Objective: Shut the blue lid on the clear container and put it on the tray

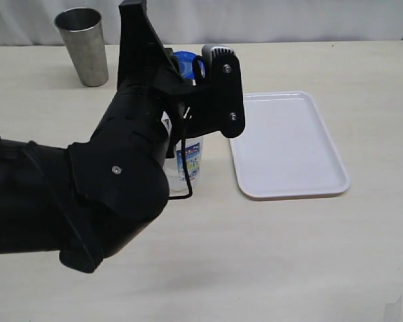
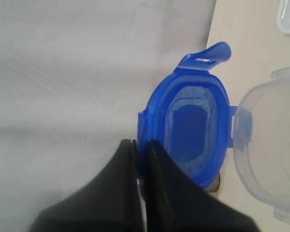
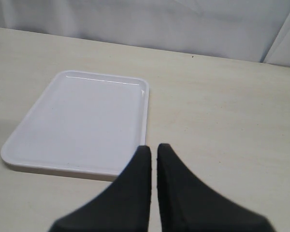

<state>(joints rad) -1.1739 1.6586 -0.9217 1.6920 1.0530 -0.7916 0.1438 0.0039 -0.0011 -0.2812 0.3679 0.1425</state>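
Observation:
My left gripper (image 2: 141,143) is shut on the edge of the blue lid (image 2: 193,130), which shows its hollow inner face with one flap sticking out. Beside the lid in the left wrist view is the open rim of the clear container (image 2: 273,145). In the exterior view the left arm hides most of the clear container (image 1: 191,161); only its labelled lower part shows, and a bit of the blue lid (image 1: 183,62) peeks out behind the arm. The white tray (image 1: 289,144) lies to the container's right. My right gripper (image 3: 153,147) is shut on nothing, held back away from the tray (image 3: 82,121).
A grey metal cup (image 1: 84,45) stands at the back left of the table. A white curtain runs along the far edge. The big black left arm (image 1: 114,174) fills the left half of the exterior view.

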